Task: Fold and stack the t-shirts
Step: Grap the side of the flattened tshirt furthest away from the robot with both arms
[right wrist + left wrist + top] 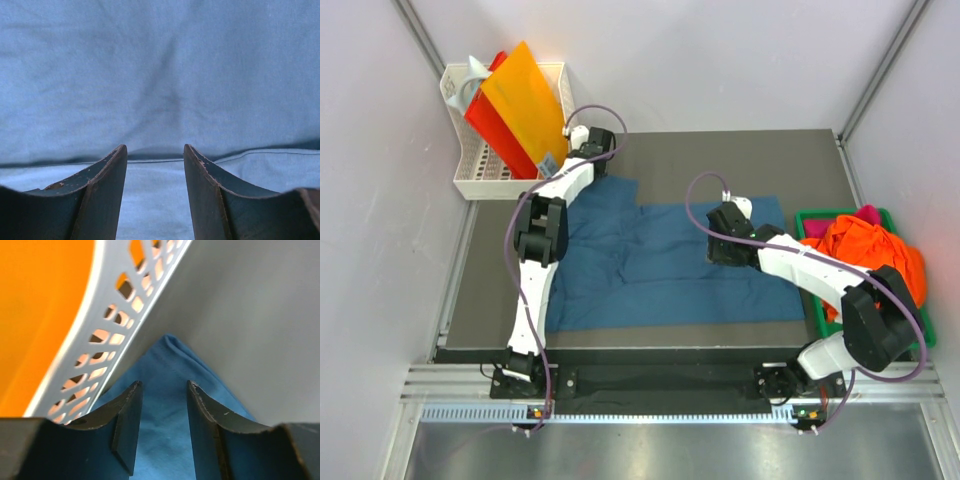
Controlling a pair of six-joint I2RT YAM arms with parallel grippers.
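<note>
**A:** Starting with the top view: where are the tools?

**B:** The left tool (588, 140) is at the far-left sleeve of the dark teal-blue t-shirt (660, 270), which lies spread on the worktop (740, 160). The right tool (735, 212) is over the shirt's far right part. I cannot tell either gap from up here.

**A:** Containers?

**B:** The white basket (470, 180) at the far left holds an orange sheet (525, 90) and a red sheet (495, 130), both leaning. The green tray (810, 218) on the right holds a bunched orange t-shirt (865, 250) and a magenta-pink t-shirt (867, 213).

**A:** Left wrist view?

**B:** The left tool (164, 387) has its fingers apart and nothing pinched. The dark teal-blue t-shirt (165, 365) shows a sleeve tip below and ahead, and the white basket (115, 325) is just beside it.

**A:** Right wrist view?

**B:** The right tool (155, 150) also has its fingers apart, close above the dark teal-blue t-shirt (160, 75). A cloth edge crosses at the tips.
</note>
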